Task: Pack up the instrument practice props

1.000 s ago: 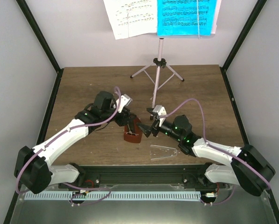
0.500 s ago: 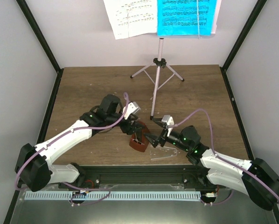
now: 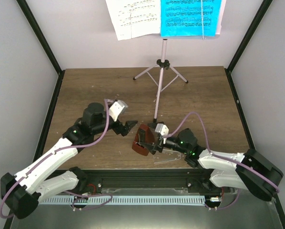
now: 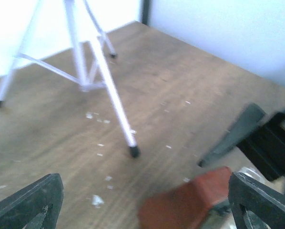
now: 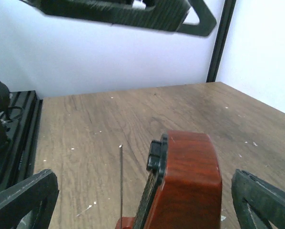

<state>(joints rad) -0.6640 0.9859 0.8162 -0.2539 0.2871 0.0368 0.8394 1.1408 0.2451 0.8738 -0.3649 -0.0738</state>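
- The left gripper [image 3: 128,126] had let go of the metronome [image 3: 142,142]; a second before it was closed on it, and now its jaws stood wide apart with nothing between them; the arm had drawn back to the left, clear of the prop
- The metronome had shifted a little right and toward the near edge; it sat on the table [image 3: 95,86] in front of the stand's nearest leg, uncovered, its thin pendulum rod showing in the right wrist view
- The right gripper [image 3: 154,141] had moved in from the right; its jaws were fully apart, one on each side of the brown body, not clamped on it
- The clear cover [image 3: 167,156] lay flat on the table just beside and partly under the right arm
- The music stand [image 3: 160,81] stood upright at the back, the white sheet [image 3: 133,16] and cyan sheet [image 3: 190,14] on its desk, untouched
- Judged from this, the metronome was held by neither arm; covering it looked next, with stand and sheets left to pack
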